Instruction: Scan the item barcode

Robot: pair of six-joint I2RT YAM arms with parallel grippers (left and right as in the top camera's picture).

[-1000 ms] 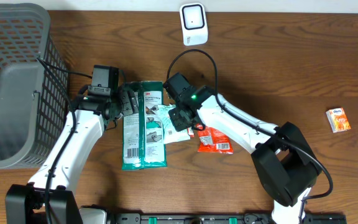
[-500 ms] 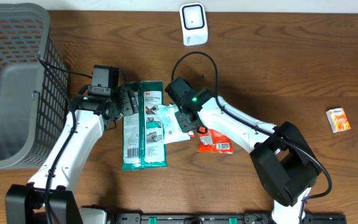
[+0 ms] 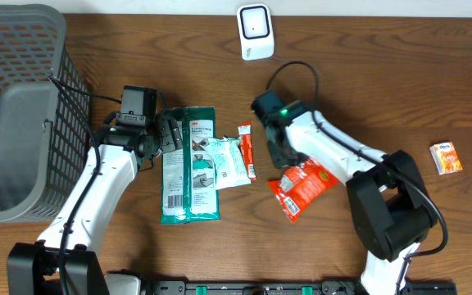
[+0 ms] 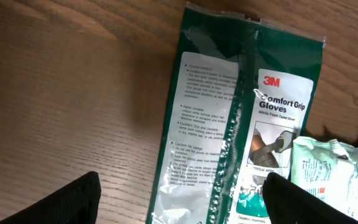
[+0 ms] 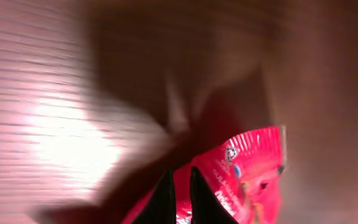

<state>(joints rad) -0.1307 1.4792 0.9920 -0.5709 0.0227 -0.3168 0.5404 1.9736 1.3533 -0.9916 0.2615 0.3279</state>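
Item: red snack packet (image 3: 303,187), pushed over the table by my right gripper's (image 3: 285,161) shut jaws. White scanner (image 3: 255,31) is well ahead. I'd grip the packet, lift gently and turn the barcode toward it. Left gripper (image 4: 185,199): jaws wide above the gloves pack (image 4: 229,124).

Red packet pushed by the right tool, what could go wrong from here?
The shut right tool only pushes the red packet, which lies on the table; it could slip or flop on the way to the white scanner. Its barcode shows in the overhead view, but it may arrive facing the wrong way.
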